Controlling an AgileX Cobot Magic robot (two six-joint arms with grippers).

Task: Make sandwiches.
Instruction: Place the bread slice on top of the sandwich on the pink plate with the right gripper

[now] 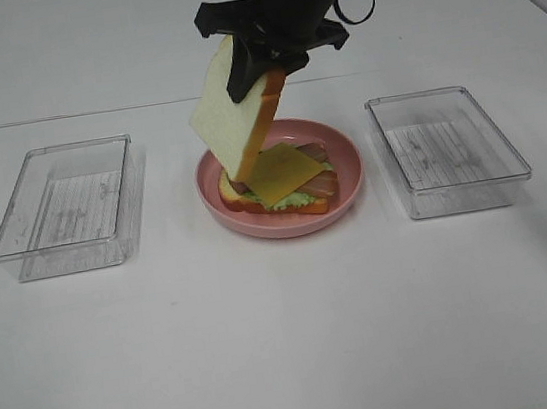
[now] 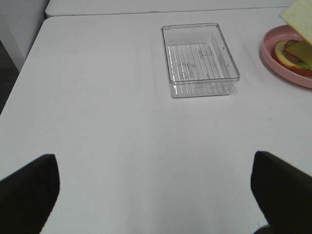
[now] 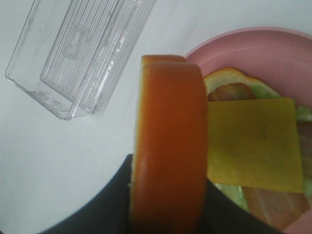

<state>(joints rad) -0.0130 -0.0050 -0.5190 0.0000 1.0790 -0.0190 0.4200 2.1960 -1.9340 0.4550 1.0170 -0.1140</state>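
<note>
- Far left, a clear tray sits on the white table, well apart from everything else.
- My left gripper hangs high over the near-left table; its two dark fingertips stand wide apart with nothing between them.
- In the middle, the pink plate carries the unfinished sandwich: a bread slice at the bottom, green lettuce, bacon strips, and a yellow cheese square on top.
- Just above the plate's left side, my right gripper pinches the top bread slice by its crust, tilted steeply, lower corner just at the cheese.
- Right of the plate lies a second clear tray.
</note>
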